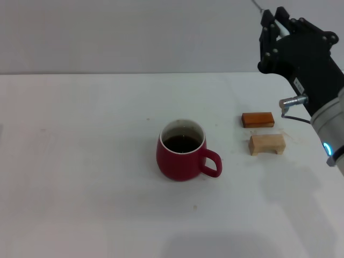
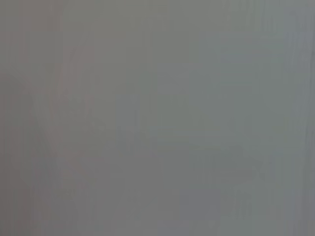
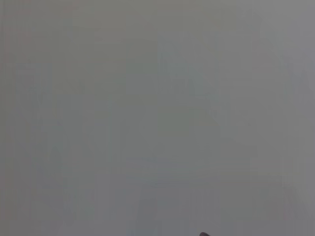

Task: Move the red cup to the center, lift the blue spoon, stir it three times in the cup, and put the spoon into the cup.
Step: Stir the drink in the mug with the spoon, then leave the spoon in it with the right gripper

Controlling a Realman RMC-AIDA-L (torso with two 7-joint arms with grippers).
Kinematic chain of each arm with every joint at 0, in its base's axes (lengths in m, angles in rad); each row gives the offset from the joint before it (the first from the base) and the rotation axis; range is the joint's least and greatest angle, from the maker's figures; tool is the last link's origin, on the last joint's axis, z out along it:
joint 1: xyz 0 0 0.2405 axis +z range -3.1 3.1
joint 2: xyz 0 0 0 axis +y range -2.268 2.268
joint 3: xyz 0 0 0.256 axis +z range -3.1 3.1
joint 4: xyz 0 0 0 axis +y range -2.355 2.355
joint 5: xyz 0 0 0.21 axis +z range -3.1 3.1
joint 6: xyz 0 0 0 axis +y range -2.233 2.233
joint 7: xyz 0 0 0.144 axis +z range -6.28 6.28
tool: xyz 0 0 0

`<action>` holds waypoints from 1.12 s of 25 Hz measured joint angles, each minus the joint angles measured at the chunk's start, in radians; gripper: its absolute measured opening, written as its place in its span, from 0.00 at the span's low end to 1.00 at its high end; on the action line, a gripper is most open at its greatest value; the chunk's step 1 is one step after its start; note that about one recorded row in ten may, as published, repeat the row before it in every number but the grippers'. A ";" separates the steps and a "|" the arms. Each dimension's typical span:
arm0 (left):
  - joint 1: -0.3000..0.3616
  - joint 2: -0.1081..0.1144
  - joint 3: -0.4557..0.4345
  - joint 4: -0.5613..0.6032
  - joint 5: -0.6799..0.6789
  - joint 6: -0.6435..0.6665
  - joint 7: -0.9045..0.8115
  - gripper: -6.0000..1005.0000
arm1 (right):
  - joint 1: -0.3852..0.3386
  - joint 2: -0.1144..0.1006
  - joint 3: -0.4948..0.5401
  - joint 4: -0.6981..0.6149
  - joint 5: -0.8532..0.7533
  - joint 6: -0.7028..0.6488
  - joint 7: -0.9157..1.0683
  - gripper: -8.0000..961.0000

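Note:
The red cup (image 1: 183, 150) stands near the middle of the white table, handle toward the right front, with dark liquid inside. My right gripper (image 1: 272, 21) is raised high at the far right, well above and behind the cup. It is shut on the blue spoon (image 1: 280, 26). The pale handle shows between the black fingers, and the thin silver neck runs up out of the top of the head view. The spoon's bowl is out of view. My left gripper is not in view. Both wrist views show only plain grey.
An orange-brown block (image 1: 257, 119) and a pale wooden block (image 1: 266, 144) lie on the table (image 1: 80, 161) to the right of the cup, under the right arm. The table's far edge meets a grey wall.

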 joint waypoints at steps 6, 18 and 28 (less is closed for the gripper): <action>-0.003 0.000 -0.003 0.000 0.000 -0.002 0.000 0.86 | -0.008 0.027 0.049 0.009 -0.028 0.092 0.000 0.15; -0.007 0.000 -0.003 0.002 0.000 -0.004 0.000 0.86 | -0.008 0.073 0.149 0.036 -0.078 0.292 0.000 0.15; -0.006 0.000 -0.003 0.001 0.000 -0.004 0.000 0.86 | 0.010 0.078 0.214 0.072 -0.085 0.466 0.006 0.15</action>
